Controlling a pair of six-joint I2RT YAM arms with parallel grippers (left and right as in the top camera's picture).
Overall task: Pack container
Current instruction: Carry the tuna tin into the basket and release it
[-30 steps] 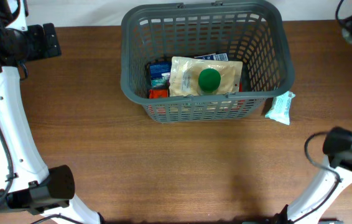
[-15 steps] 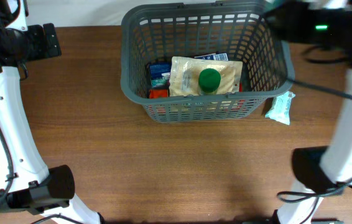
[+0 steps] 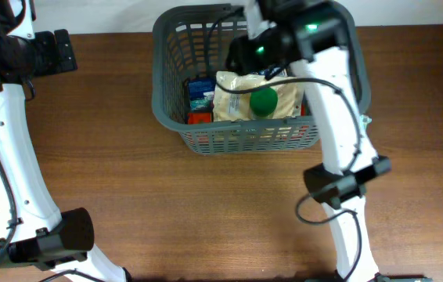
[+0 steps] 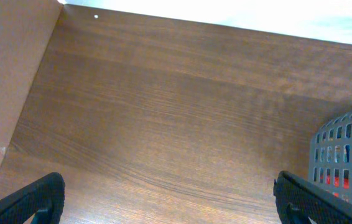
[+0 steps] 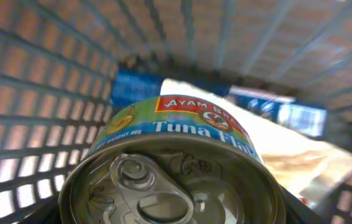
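Clerk: Right, item one: container (image 3: 168,86), dark grey lattice shopping basket. Location?

Checker: On the tabletop (image 3: 127,180), against the far edge, about midway along it. Upright, top open.

Clerk: Item two: right claw (image 3: 241,55).

Checker: Reached in over the near rim, hanging inside the container's mouth. Clenched on a tuna can (image 5: 176,180), pull-tab lid facing the wrist camera. The can fills the lower part of that view, with lattice wall all around. I judge it is held high over the load.

Clerk: Contents of the container?

Checker: One beige pouch (image 3: 233,102) with a green cap (image 3: 264,100), lying flat across the middle of the floor. Blue packets (image 3: 199,90) on its left side. A red pack (image 3: 198,117) at the container's near left corner.

Clerk: Obstructions?

Checker: The pouch takes up most of the floor, and the cap stands proud of it. No bare floor can be made out. The can will probably have to rest on the pouch or the blue packets, where a round tin may tilt or roll. The walls are well clear of the claw, so there is room to let go.

Clerk: Item three: left claw (image 4: 176,208).

Checker: Released, fingers (image 4: 30,199) spread wide, nothing between them. Positioned near the far left corner of the tabletop, well apart from the container, of which only a corner shows at the edge of the left wrist view. Placed so, I judge, to leave the right arm a free path.
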